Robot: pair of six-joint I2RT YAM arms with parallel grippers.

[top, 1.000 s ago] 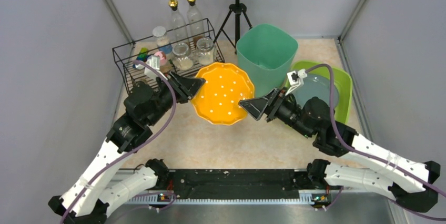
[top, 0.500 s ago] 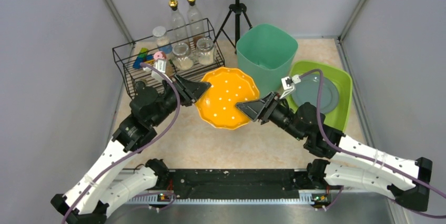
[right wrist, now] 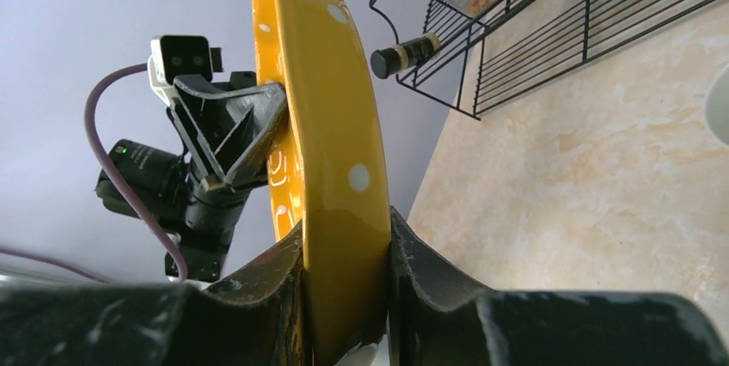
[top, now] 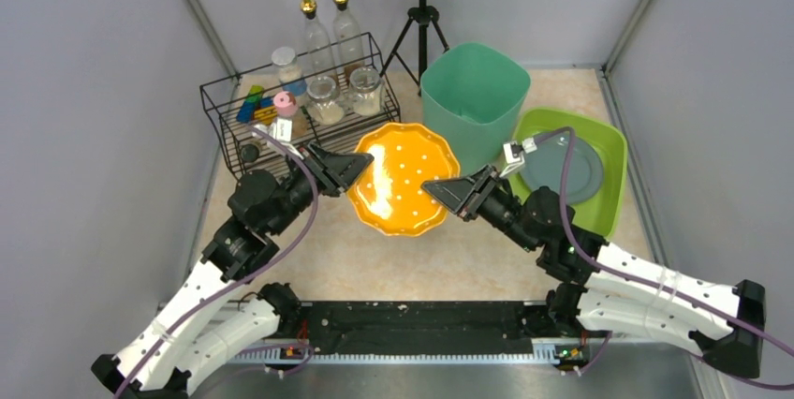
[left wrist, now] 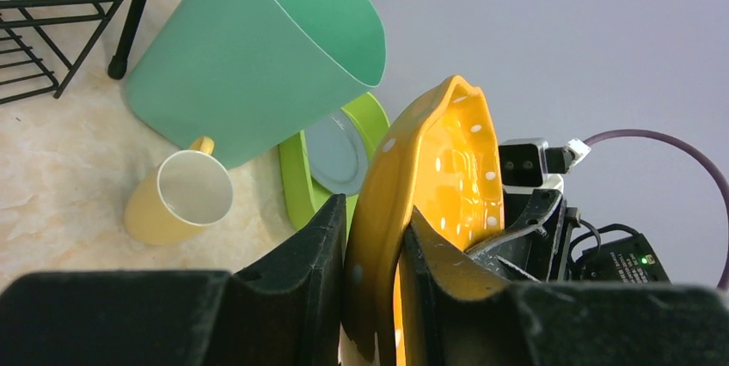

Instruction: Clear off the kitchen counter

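Orange plate (top: 401, 184) with white dots and a wavy rim sits between the two claws, over the middle of the kitchen counter (top: 449, 258). The left claw (top: 363, 165) pinches the plate's left rim. In the left wrist view one finger presses on each face of the plate. The right claw (top: 433, 188) pinches the right rim the same way, with its jaws narrow and tight on the plate. The plate's low edge is well clear of the counter.

The counter is beige with a faint stone look. It runs from the black front rail (top: 421, 319) out to the grey walls, and everything stands on it.

A black wire rack (top: 225, 104) stands at the far left corner. Two tall clear bottles (top: 314, 38) with gold tops stand at its back. Two glass jars (top: 325, 99) with pale stuff inside stand in front of them, and small bright things lie at the rack's left end. A little dark bottle (right wrist: 404, 52) lies on its side by the rack's near end.

A green tub (top: 473, 90) stands at the far middle, just beyond the plate. A yellow mug (left wrist: 180, 198) stands upright on the counter just beside the tub. A lime green tray (top: 609, 151) lies near the right edge, and a grey-blue plate (top: 566, 167) lies flat in it. A black tripod (top: 421, 24) stands behind the tub.
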